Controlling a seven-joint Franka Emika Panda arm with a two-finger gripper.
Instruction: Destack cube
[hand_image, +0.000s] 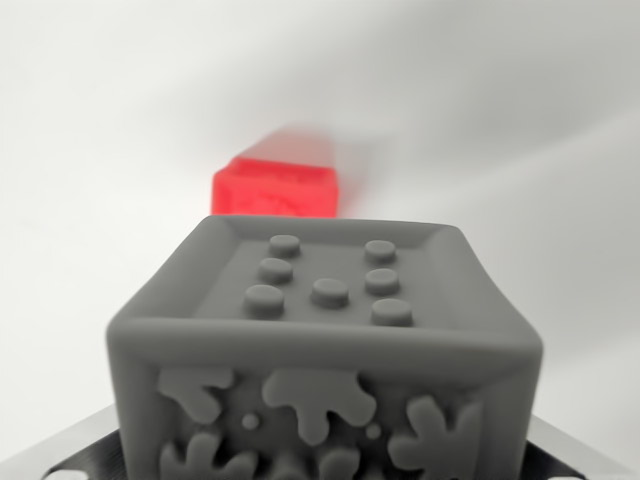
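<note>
A grey cube fills the lower half of the wrist view, very close to the camera. Its top face has several round studs in a recessed square, and its near face carries raised splash shapes. My gripper is shut on this grey cube; only dark finger parts show at the bottom corners, pressed against its sides. Beyond the grey cube lies a red cube, blurred, on the white surface, apart from the grey one.
A plain white surface stretches all around, with soft grey shadows at the upper right.
</note>
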